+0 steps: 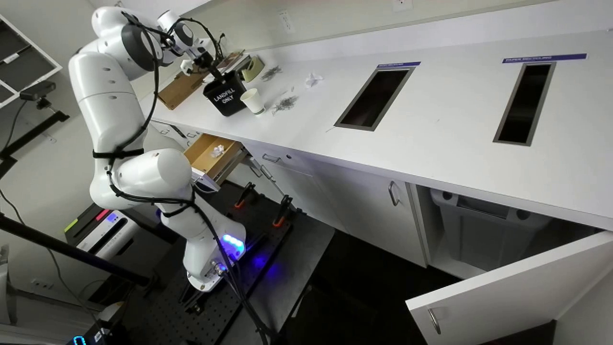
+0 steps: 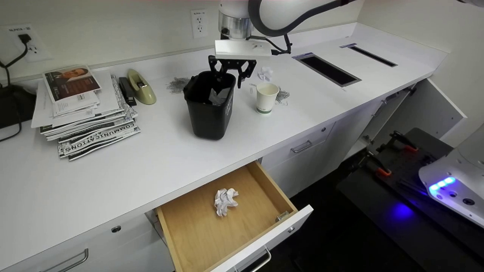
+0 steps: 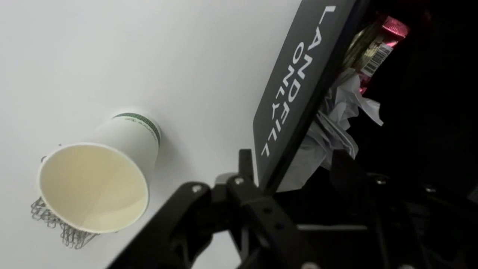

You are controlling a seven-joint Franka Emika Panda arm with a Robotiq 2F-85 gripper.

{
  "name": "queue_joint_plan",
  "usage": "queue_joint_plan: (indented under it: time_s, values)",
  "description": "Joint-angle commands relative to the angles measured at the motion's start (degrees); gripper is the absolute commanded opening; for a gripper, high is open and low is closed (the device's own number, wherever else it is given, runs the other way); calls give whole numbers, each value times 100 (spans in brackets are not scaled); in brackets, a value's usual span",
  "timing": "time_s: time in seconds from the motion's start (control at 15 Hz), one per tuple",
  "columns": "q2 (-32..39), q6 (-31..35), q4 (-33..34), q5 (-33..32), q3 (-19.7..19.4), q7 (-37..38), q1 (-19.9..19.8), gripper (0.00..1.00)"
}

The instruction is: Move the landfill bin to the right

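The white counter [image 2: 109, 181] carries the bin [image 2: 208, 121]; the cup [image 2: 266, 100] stands upright just beside it, not touching. One heap of clips [image 1: 286, 104] lies next to the cup, another heap [image 1: 271, 73] farther off; crumpled paper [image 1: 313, 80] lies near both. In an exterior view the stapler [image 2: 127, 91] sits between the magazines [image 2: 89, 130] and the tape dispenser [image 2: 143, 90]; a black object [image 2: 17, 107] beside the magazines is only partly visible. Two slots [image 1: 375, 98] with blue labels [image 1: 544, 58] are set into the counter.
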Motion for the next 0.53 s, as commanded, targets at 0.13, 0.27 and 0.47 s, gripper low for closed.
queue_joint_plan:
  time_s: [0.13, 0.27, 0.47]
  values:
    - [85, -258, 275, 233, -74, 99, 63, 12]
    - [86, -255, 258, 268, -72, 93, 66, 0]
    - [13, -337, 169, 241, -85, 61, 98, 2]
